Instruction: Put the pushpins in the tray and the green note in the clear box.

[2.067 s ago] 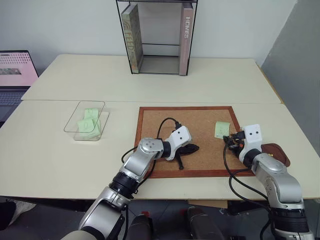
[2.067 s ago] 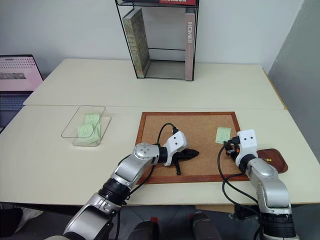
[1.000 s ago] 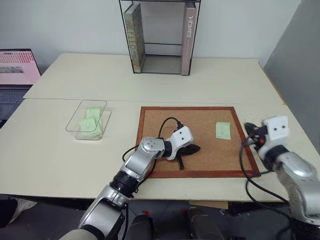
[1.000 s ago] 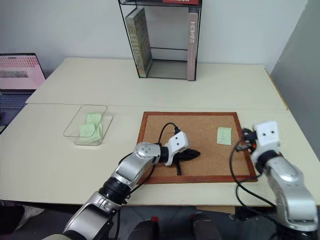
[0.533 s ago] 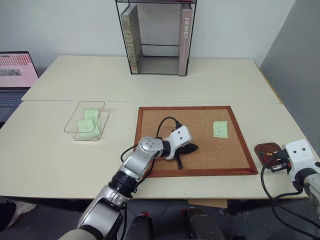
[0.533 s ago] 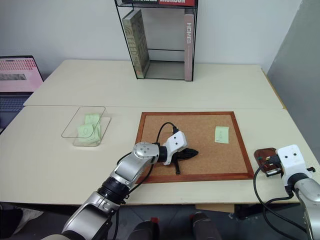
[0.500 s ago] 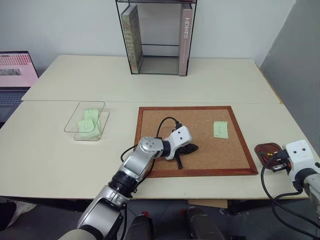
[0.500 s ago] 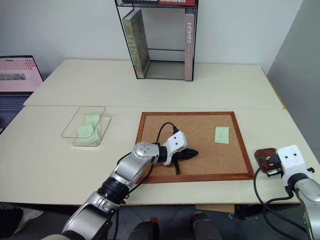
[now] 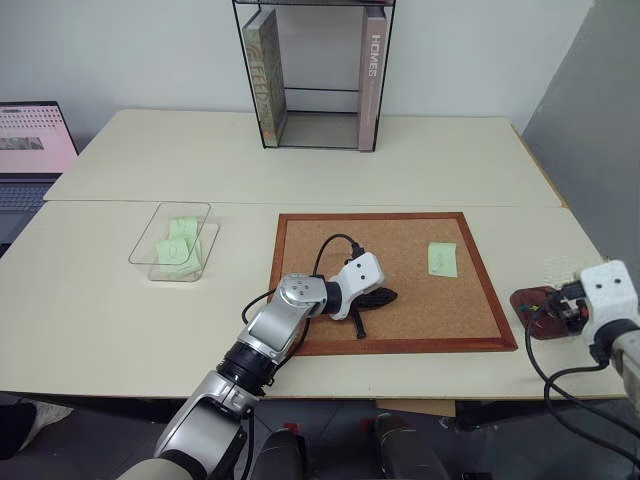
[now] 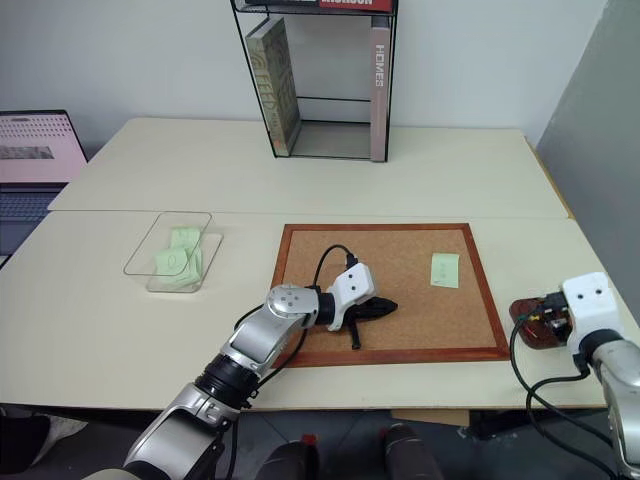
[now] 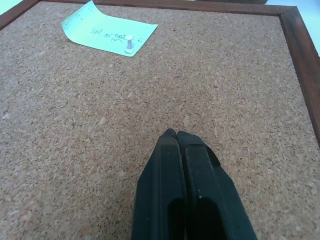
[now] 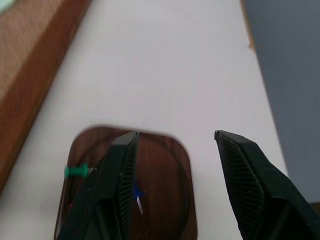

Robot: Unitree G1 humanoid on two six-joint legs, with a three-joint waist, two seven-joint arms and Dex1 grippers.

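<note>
The green note (image 9: pixel 441 259) lies on the corkboard's right side, held by a white pushpin (image 11: pixel 129 43). My left gripper (image 9: pixel 385 296) rests shut and empty on the cork, well short of the note. The dark reddish-brown tray (image 9: pixel 532 299) sits on the table just right of the board. My right gripper (image 12: pixel 176 133) hovers over the tray (image 12: pixel 160 165), open, with nothing between its fingers. A green pushpin (image 12: pixel 76 171) and a blue one (image 12: pixel 137 196) lie in the tray. The clear box (image 9: pixel 175 242) stands left of the board with pale green slips inside.
The wood-framed corkboard (image 9: pixel 390 285) takes up the table's middle. A black-framed shelf (image 9: pixel 315 75) with books stands at the back, and a laptop (image 9: pixel 30 140) sits at the far left. The table's right edge and a grey wall lie close beyond the tray.
My right gripper has swung from the corkboard's right edge out over the tray and opened its jaws. The left arm has stayed put.
</note>
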